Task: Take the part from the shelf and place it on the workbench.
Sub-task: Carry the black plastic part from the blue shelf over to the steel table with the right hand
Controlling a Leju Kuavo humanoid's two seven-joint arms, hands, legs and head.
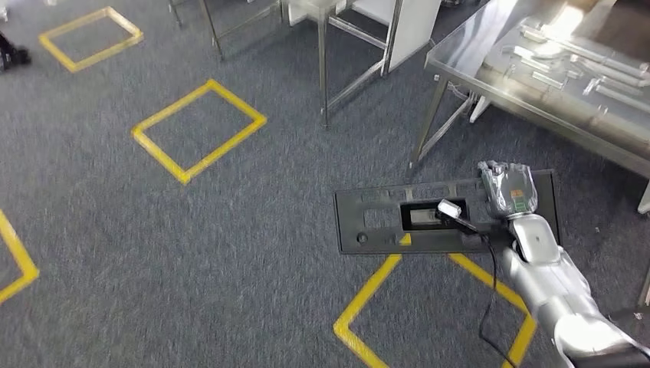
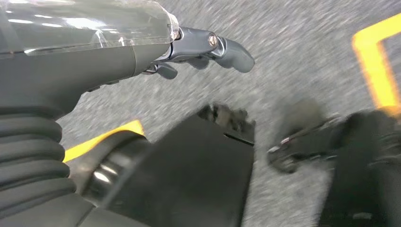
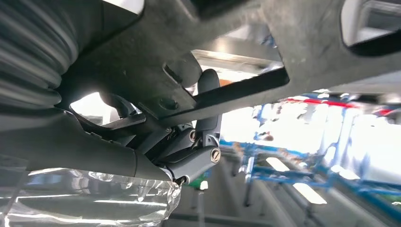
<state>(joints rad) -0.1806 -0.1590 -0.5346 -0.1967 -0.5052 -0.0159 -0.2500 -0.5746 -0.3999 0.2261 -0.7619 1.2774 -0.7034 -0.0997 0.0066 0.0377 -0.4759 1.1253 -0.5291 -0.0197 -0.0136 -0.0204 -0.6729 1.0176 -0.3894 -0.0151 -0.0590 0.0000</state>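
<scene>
Right hand (image 1: 507, 188) grasps the part (image 1: 429, 218), a flat black rectangular panel with cutouts, at its end nearest the workbench (image 1: 536, 84). In the right wrist view the fingers (image 3: 208, 101) wrap the panel's edge (image 3: 246, 90), panel lying across the top of the hand. Part is held flat in the air above the grey carpet (image 1: 230, 230), short of the workbench, not touching it. A white connector (image 1: 448, 208) and black cable (image 1: 490, 291) sit on the wrist just beside the panel's middle cutout.

Left hand (image 2: 203, 49) hangs low, fingers loosely curled, nothing in them; frame is motion-blurred, but it is released, not clenched.

Workbench is shiny metal, carrying several silvery parts (image 1: 567, 54); beyond the panel from the robot. Below the panel, away from the workbench, a yellow tape square (image 1: 368, 299) on the carpet. More tape squares (image 1: 198, 130) farther from the workbench. A metal-legged frame (image 1: 345, 54) stands just beside the workbench.
</scene>
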